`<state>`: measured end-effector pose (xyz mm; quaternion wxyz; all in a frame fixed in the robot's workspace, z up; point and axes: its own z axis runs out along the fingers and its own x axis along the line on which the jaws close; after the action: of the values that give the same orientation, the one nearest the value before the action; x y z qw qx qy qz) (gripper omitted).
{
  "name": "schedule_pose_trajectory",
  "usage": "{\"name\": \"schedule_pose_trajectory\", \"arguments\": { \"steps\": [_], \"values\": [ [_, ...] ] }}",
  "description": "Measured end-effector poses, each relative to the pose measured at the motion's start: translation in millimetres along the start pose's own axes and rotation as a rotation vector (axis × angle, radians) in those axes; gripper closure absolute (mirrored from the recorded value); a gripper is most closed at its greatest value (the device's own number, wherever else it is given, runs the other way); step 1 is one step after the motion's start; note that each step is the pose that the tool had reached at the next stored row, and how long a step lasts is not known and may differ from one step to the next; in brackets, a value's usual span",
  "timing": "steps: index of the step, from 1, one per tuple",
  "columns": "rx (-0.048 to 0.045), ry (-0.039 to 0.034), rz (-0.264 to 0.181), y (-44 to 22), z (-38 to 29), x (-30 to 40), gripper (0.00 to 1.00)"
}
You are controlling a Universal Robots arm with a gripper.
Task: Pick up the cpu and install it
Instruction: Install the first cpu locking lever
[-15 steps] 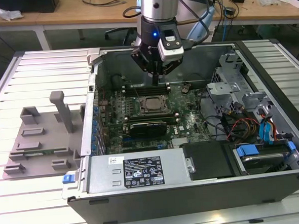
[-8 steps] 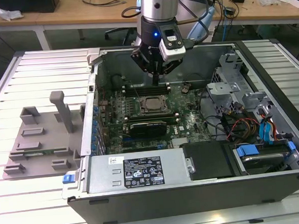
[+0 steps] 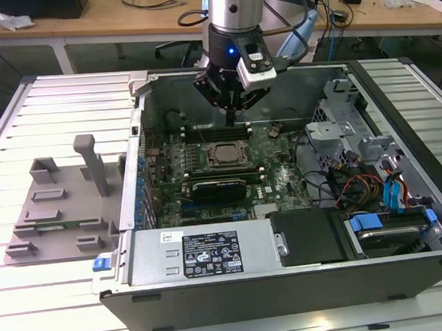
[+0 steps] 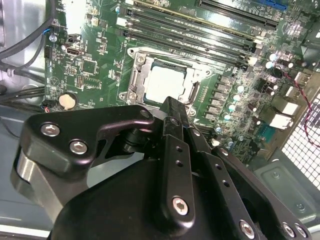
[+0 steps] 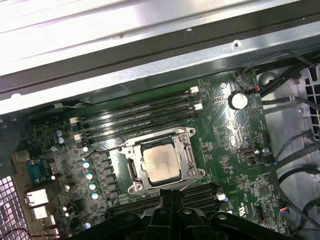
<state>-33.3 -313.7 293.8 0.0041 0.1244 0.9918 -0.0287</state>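
- Jaws of the gripper (image 3: 230, 114) are sitting pressed together, holding nothing, hanging just above the motherboard (image 3: 282, 178) inside the open computer case (image 3: 288, 281).
- In both wrist views the black fingers (image 4: 176, 120) are meeting at one narrow tip beside the socket frame (image 5: 161, 162).
- The cpu (image 5: 161, 164) is lying flat in the socket frame, silvery top facing up, apart from the jaws; second wrist view is showing it too (image 4: 167, 83).
- Memory slots (image 5: 140, 116) are running along both sides of the socket; a coin battery (image 5: 238, 100) is sitting further off on the board.
- Cables (image 3: 357, 183) and drive bays are crowding the case toward the exterior view's right.
- A grey plastic tray (image 3: 62, 213) is resting outside the case, on the exterior view's left.
- Case and tray are both sitting on a slatted metal tabletop (image 3: 34, 297).
- Behind, wooden desks (image 3: 107, 15) with loose cables are lining the room.
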Motion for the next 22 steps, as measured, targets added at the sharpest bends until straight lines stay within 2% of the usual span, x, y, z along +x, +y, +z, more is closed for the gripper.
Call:
{"name": "schedule_pose_trajectory", "arguments": {
  "steps": [22],
  "values": [
    [-0.0019, -0.0024, -0.049, 0.0, 0.0, 0.0, 0.89]
  ]
}}
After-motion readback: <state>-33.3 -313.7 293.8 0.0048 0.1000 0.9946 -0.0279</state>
